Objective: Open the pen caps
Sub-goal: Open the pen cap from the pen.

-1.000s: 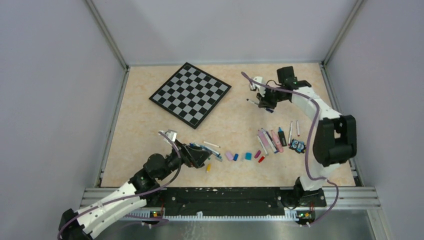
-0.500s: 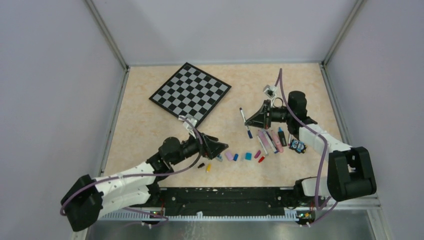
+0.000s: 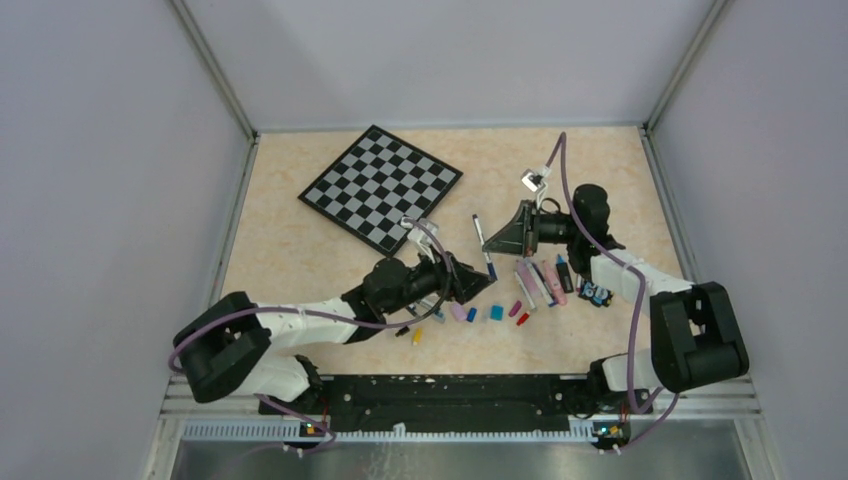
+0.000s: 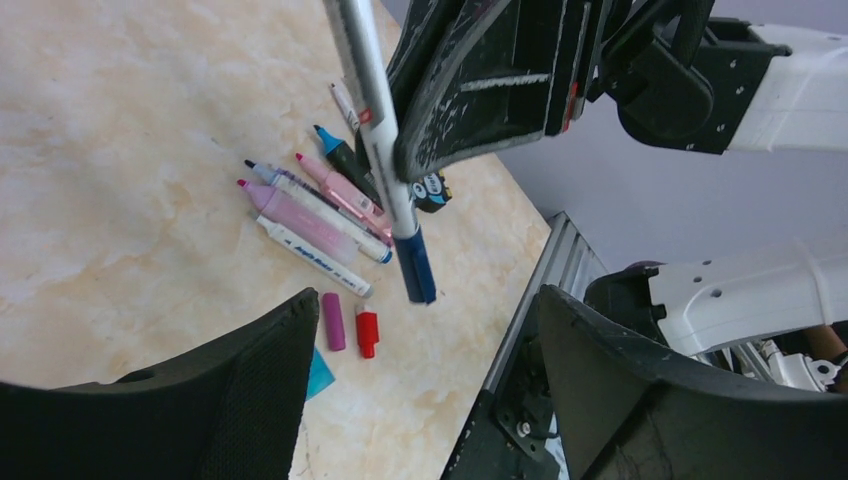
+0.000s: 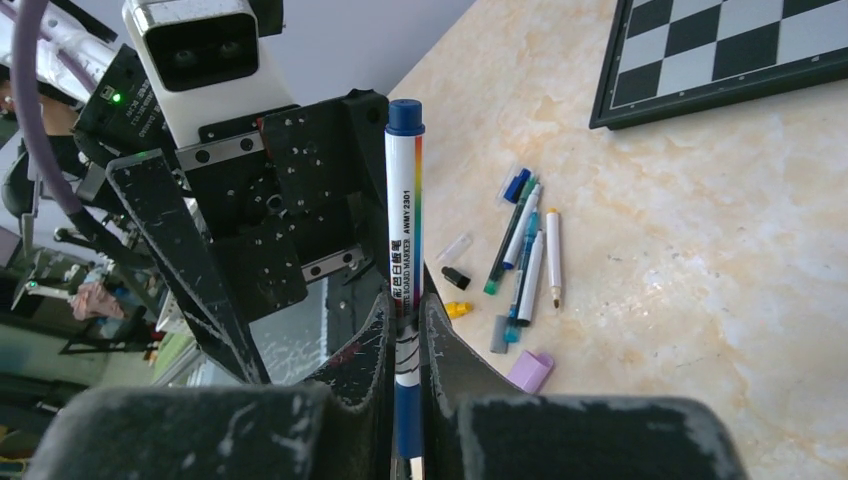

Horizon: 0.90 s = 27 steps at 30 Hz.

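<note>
My right gripper (image 3: pixel 487 245) (image 5: pixel 407 300) is shut on the middle of a white board marker (image 3: pixel 483 242) (image 5: pixel 404 230), held above the table. Its dark blue cap (image 4: pixel 415 268) points toward my left gripper (image 3: pixel 484 283) (image 4: pixel 428 295). That gripper stands open, the cap's tip level with its fingertips and touching neither finger. Loose pen caps lie on the table: lilac (image 3: pixel 459 311), teal (image 3: pixel 496 313), magenta (image 4: pixel 333 321), red (image 4: pixel 367 332), yellow (image 5: pixel 456 309) and black (image 5: pixel 455 277).
A row of uncapped pens and pink highlighters (image 3: pixel 545 280) lies right of the caps, with a small owl figure (image 3: pixel 597 292) beside it. More pens (image 5: pixel 525 250) lie under my left arm. The checkered board (image 3: pixel 381 187) sits at the back left.
My right gripper carried the marker from the back of the table up toward the middle. My left arm swung right and forward until its open jaws reached the marker's capped end.
</note>
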Each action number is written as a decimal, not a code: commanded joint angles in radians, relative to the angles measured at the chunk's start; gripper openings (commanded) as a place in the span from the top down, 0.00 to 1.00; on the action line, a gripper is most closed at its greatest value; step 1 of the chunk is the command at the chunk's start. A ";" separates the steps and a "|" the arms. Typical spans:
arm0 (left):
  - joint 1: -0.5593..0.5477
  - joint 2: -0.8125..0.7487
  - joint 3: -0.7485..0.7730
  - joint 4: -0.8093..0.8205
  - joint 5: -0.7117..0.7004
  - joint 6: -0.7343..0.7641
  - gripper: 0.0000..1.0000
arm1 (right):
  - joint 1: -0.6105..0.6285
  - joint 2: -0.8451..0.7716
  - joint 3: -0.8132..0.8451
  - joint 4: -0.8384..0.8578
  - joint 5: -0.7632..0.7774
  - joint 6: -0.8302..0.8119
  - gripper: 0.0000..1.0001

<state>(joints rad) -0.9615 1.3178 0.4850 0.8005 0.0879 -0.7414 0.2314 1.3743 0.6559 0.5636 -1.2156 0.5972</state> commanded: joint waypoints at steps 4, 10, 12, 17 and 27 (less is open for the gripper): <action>-0.030 0.132 0.099 0.160 -0.038 -0.035 0.27 | 0.027 0.006 0.000 0.066 -0.013 0.034 1.00; -0.037 0.178 0.121 0.149 -0.051 -0.069 0.41 | 0.029 0.009 -0.003 0.070 -0.011 0.038 1.00; -0.037 0.183 0.128 0.139 -0.057 -0.073 0.44 | 0.031 0.009 -0.004 0.070 -0.011 0.039 1.00; -0.037 0.188 0.135 0.131 -0.058 -0.067 0.63 | 0.036 0.012 -0.005 0.069 -0.012 0.036 1.00; -0.037 0.135 0.132 0.043 0.008 0.039 1.00 | 0.036 -0.022 0.012 -0.012 -0.045 -0.069 0.91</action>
<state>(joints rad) -0.9916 1.4986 0.5880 0.8608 0.0341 -0.7975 0.2554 1.3849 0.6533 0.5900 -1.2312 0.6071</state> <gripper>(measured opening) 0.038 0.030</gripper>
